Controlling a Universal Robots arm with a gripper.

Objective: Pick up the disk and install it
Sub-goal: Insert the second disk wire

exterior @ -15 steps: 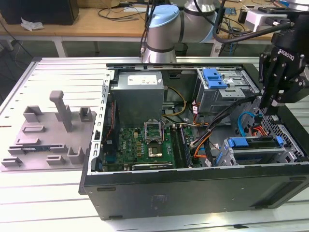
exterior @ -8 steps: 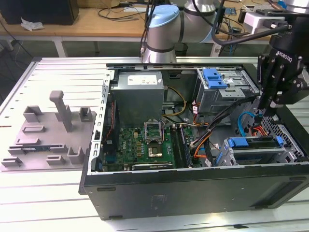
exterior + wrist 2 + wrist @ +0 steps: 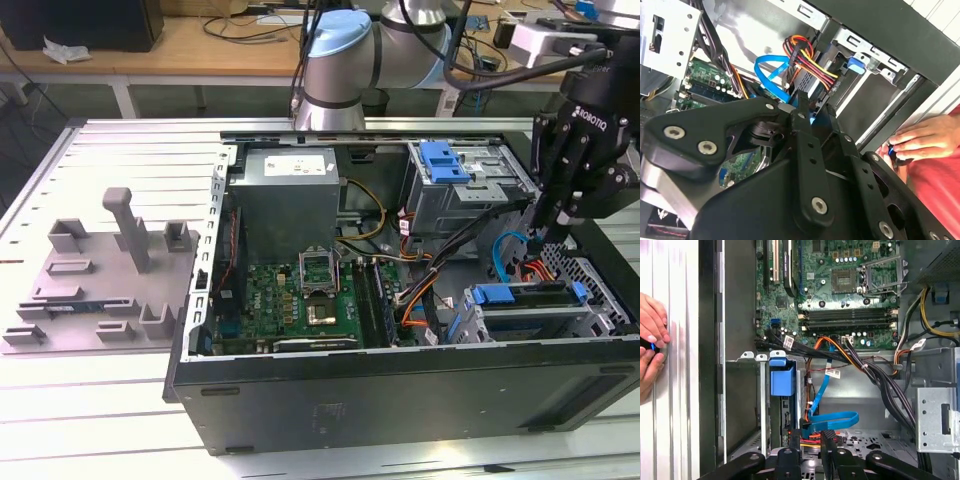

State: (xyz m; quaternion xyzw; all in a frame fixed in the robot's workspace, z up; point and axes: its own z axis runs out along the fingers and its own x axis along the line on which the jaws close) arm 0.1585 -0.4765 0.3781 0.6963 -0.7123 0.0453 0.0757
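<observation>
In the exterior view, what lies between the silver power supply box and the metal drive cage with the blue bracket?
Yellow and orange wires run across that gap inside the computer case, as the exterior view shows.

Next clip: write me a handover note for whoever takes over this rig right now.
Gripper: at the open top of the computer case, above the blue data cable and red-and-yellow power leads behind the drive bay. Grip state unclear.
Disk: in its blue carrier, sitting in the lower bay, not in the gripper.
Done: pick-up and placing in the bay, apparently.
Left: full seating and cabling cannot be confirmed.
Caution: a person's hands are beside the case.
</observation>
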